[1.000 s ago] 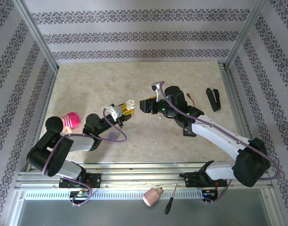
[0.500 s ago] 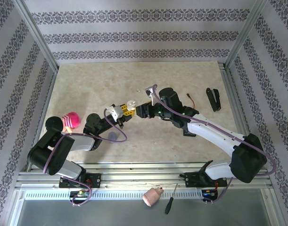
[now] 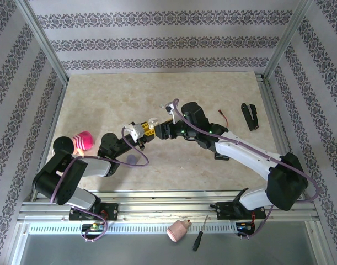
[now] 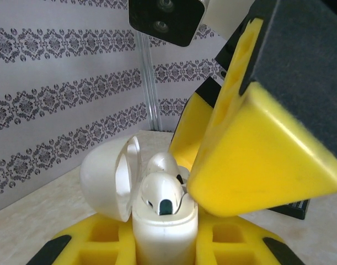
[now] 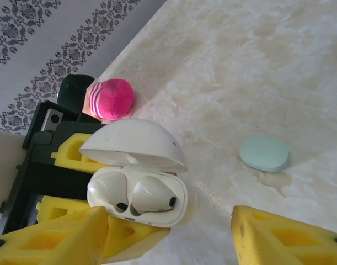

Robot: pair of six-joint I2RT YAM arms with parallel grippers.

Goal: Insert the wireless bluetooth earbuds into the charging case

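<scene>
Got the left gripper [image 3: 148, 128] clamped tight on the white case [image 4: 165, 234], pinned upright between its yellow fingers [image 4: 74, 243]. Seeing the lid [image 4: 105, 179] flipped open, hanging off to the left of that grip in the left wrist view. Two white buds [image 5: 151, 196] seated side by side in the case, right above the left fingertips.

Then the right gripper [image 5: 169, 223], nose to nose with the left one, jaws apart and nothing pinched between them. One of its yellow fingers [image 4: 256, 149] crowding in just beside the buds. Can't tell if it's actually touching the case rim.

Also spotting a small mint piece [image 5: 263, 153] lying on the table [image 5: 240, 66] just ahead of the right fingers, and a pink striped toy [image 5: 114, 98] past the case, back by the left arm.
</scene>
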